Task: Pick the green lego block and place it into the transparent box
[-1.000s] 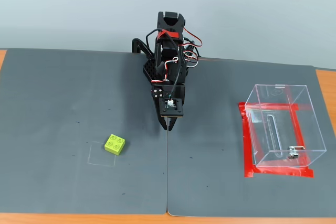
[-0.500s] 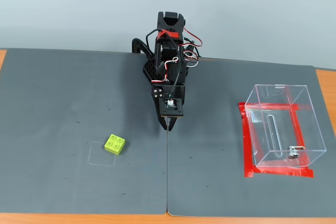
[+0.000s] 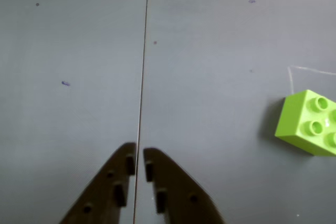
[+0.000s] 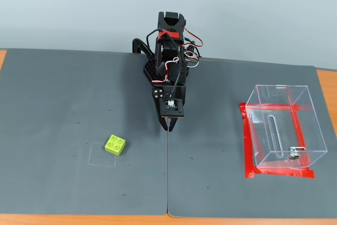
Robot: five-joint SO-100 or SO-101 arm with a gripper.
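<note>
The green lego block (image 4: pixel 115 145) lies on the grey mat, left of centre in the fixed view, at the corner of a faint square outline. It shows at the right edge of the wrist view (image 3: pixel 311 122), studs up. My gripper (image 4: pixel 168 125) hangs over the seam between the two mats, to the right of the block in the fixed view and apart from it. In the wrist view its dark fingers (image 3: pixel 138 156) are nearly together with nothing between them. The transparent box (image 4: pixel 283 128) stands at the right on red tape, with nothing visible inside.
Two grey mats meet at a seam (image 4: pixel 168 183) running toward the front edge. Orange table shows at the mat borders (image 4: pixel 327 93). The arm's base and wiring (image 4: pixel 171 40) stand at the back centre.
</note>
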